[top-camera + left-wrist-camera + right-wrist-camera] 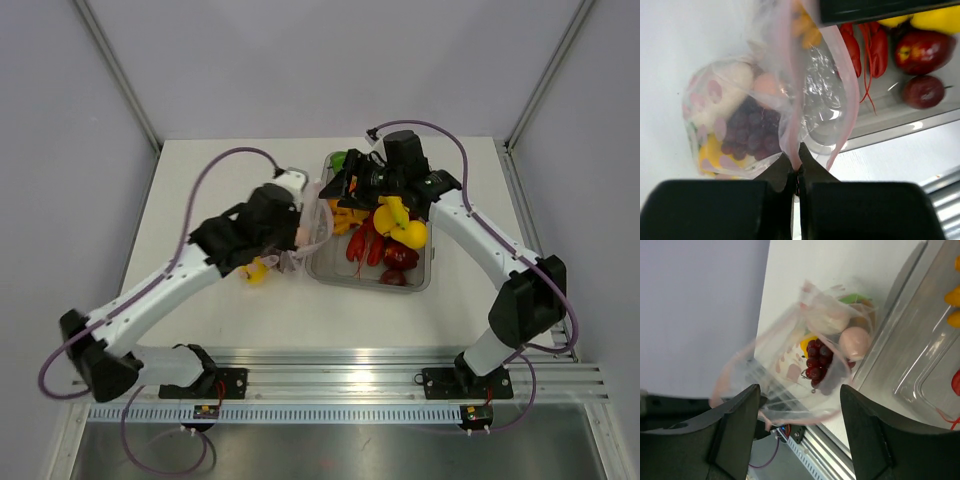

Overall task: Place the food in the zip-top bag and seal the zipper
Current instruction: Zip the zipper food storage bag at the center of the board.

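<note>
Left end effector (797, 172): clenched on the zipper (790, 115), pinching one lip of the bag (820, 75).
Right end effector (800, 395): released, jaws apart, facing the bag mouth.
Bag: on the tabletop (690, 30), just beside the tray (900, 117), holding grapes (752, 132).
Risk: thin strip slipping free, mouth collapsing, contents rolling out.

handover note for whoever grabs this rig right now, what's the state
Left pincer: shut on the zipper at the mouth of the zip-top bag.
Right pincer: open, holding nothing, jaws facing the bag.
Bag: on the table just left of the tray, mouth gaping, zipper unsealed.
Done: several pieces are in the bag, including the purple grapes.
Left: the red apples, the lobster and the yellow pieces are in the tray. Bag them, then press the zipper shut.
</note>
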Controlling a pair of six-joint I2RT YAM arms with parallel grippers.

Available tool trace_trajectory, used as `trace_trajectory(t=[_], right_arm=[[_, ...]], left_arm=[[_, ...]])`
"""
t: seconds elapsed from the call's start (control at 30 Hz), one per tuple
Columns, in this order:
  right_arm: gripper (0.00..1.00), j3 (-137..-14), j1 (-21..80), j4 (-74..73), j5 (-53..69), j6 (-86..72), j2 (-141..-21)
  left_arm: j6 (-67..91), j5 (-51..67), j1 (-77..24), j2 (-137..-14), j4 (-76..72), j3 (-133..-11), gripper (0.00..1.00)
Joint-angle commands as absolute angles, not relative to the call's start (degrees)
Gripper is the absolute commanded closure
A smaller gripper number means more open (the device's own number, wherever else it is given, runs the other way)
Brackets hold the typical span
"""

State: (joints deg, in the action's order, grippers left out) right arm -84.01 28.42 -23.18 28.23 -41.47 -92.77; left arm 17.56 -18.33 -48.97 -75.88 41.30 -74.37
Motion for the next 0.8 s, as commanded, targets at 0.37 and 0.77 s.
trace_trajectory(t=[0.37, 0.77], right_arm=[[0.28, -72.91, 26.28, 3.64, 35.59, -15.13, -81.39], [0.3, -65.04, 25.84, 21.35, 40.86, 6.41, -88.06]], left_arm=[[5.2, 22.13, -29.36, -60.91, 36.38, -70.39, 1.0], [-2.99, 29.44, -21.89, -58.98, 41.39, -72.86, 1.0]])
